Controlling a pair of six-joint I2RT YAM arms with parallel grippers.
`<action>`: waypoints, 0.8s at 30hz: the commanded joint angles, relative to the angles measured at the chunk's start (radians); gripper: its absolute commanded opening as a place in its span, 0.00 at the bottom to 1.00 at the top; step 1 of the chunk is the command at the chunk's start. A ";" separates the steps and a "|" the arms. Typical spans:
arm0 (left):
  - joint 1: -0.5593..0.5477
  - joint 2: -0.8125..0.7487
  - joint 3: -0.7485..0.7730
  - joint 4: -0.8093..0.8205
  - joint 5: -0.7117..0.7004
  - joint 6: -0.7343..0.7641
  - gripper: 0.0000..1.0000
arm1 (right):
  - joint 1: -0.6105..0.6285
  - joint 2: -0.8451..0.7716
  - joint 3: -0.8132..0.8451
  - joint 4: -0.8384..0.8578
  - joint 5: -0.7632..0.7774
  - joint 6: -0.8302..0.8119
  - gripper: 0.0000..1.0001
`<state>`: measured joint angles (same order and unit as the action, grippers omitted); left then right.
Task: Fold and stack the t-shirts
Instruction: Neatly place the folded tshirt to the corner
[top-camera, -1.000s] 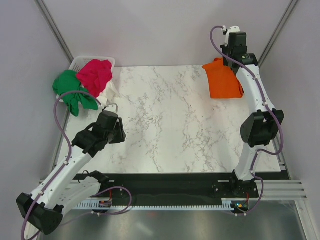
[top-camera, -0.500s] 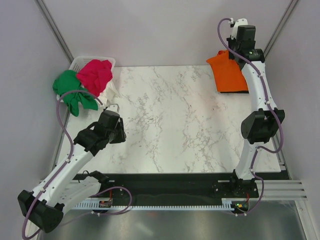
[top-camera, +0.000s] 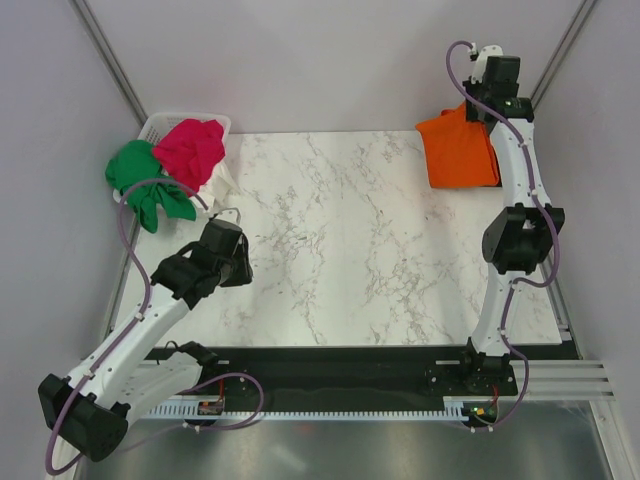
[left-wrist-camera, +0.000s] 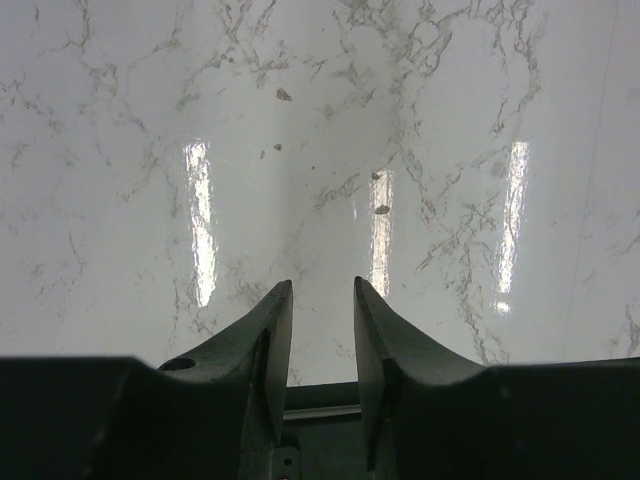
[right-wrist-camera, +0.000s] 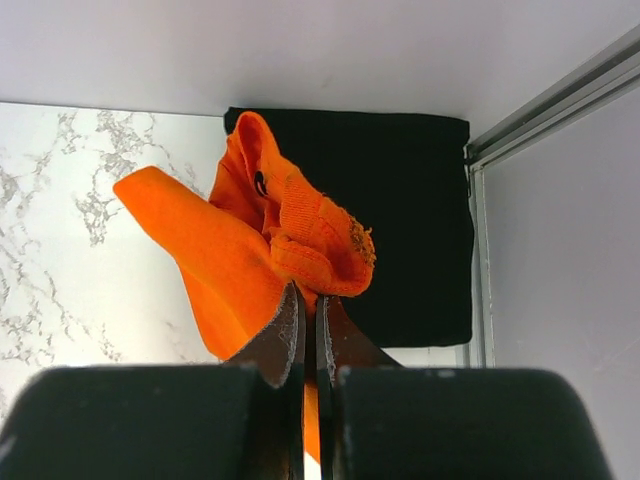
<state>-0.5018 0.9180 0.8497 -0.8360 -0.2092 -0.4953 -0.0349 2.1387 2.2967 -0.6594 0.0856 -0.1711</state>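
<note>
My right gripper (right-wrist-camera: 308, 290) is shut on a bunched edge of the bright orange t-shirt (right-wrist-camera: 250, 250) and holds it at the far right corner of the table. In the top view the orange shirt (top-camera: 457, 150) hangs folded below that gripper (top-camera: 488, 100). A folded black t-shirt (right-wrist-camera: 400, 220) lies flat under and behind it. Green (top-camera: 140, 180), magenta-red (top-camera: 190, 148) and white (top-camera: 222, 180) shirts are piled at the far left. My left gripper (left-wrist-camera: 322, 290) is open and empty, low over bare marble (left-wrist-camera: 320, 150).
A white plastic basket (top-camera: 158, 126) stands at the far left corner under the shirt pile. A metal frame post (right-wrist-camera: 560, 90) and a grey wall close in the far right corner. The black front rail (top-camera: 330, 365) runs along the near edge.
My right gripper has carried the orange shirt toward the far right corner, onto the black shirt. The left arm has shifted only slightly.
</note>
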 joint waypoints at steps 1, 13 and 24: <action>-0.004 -0.011 0.005 0.012 -0.038 -0.032 0.38 | -0.037 0.036 0.102 0.047 -0.035 -0.011 0.00; -0.004 0.007 0.008 0.006 -0.047 -0.038 0.37 | -0.068 0.242 0.174 0.279 0.006 -0.082 0.00; -0.004 0.013 0.009 0.002 -0.055 -0.040 0.37 | -0.068 0.421 0.182 0.630 0.422 -0.038 0.98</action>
<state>-0.5018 0.9360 0.8497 -0.8375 -0.2344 -0.5034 -0.1009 2.5557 2.4313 -0.2012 0.2924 -0.2321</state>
